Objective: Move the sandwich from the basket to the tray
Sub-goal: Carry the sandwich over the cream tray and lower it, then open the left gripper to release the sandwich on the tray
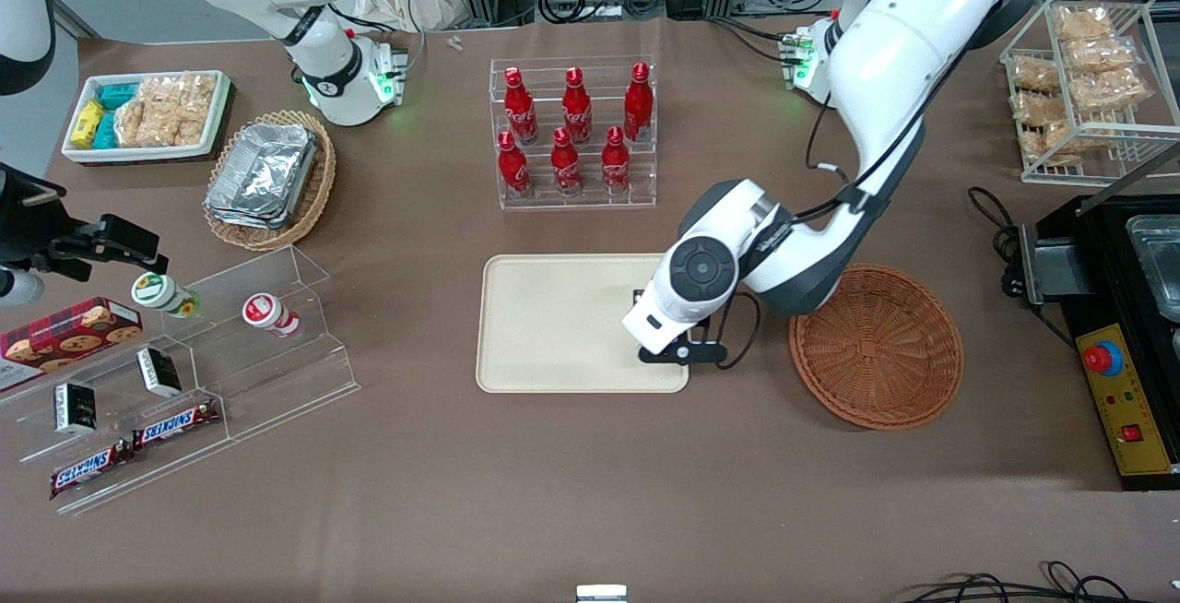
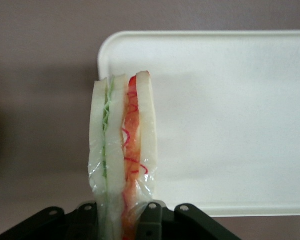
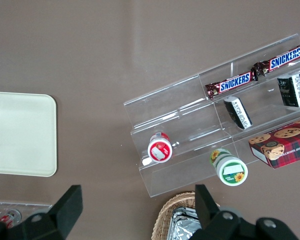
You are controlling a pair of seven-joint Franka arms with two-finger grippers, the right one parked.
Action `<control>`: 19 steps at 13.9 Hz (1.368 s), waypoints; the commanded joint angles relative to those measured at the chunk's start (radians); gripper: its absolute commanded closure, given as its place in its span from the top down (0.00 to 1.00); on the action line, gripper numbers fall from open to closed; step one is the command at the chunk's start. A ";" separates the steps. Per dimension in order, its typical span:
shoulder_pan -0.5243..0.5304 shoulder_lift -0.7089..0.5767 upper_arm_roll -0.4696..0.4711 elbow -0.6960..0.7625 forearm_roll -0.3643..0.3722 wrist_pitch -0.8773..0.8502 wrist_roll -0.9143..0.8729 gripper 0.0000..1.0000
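Sandwich (image 2: 121, 145) pinched upright between the fingers (image 2: 151, 220) of the hand (image 2: 122, 220), filling edge showing red and green through the clear wrap. Hand (image 1: 678, 345) poised over the edge of the tray (image 1: 553, 326) nearest the basket (image 1: 876, 345); basket now bare, lying on the desk (image 1: 590, 492) just beside the hand toward the working arm's end. From the wrist view, tray (image 2: 230, 125) edge directly under the sandwich, most of the wedge over the tray rather than over the desk.

Step in hand, probably: carry inward, then set down. Best done by shifting farther over the tray's flat middle before lowering, so the whole wedge clears the rim. Lower slowly until the wrap touches, then spread the fingers gently; thin upright wedge likely to topple, so a low release matters. Lift straight up afterwards to avoid dragging the loose wrap.
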 commanded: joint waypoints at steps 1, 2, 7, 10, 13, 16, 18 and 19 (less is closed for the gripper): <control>-0.034 0.037 0.002 0.004 0.052 0.007 -0.001 0.00; -0.049 0.051 0.004 0.003 0.070 0.020 -0.013 0.00; -0.054 0.057 0.009 -0.039 0.073 0.061 -0.025 0.21; -0.054 0.057 0.009 -0.052 0.073 0.060 -0.040 0.97; -0.046 0.048 0.009 -0.051 0.073 0.044 -0.053 1.00; -0.022 0.013 0.012 -0.026 0.072 0.017 -0.059 1.00; 0.039 -0.030 0.012 -0.016 0.055 0.015 -0.062 1.00; 0.067 -0.059 0.012 -0.020 0.038 -0.002 -0.063 1.00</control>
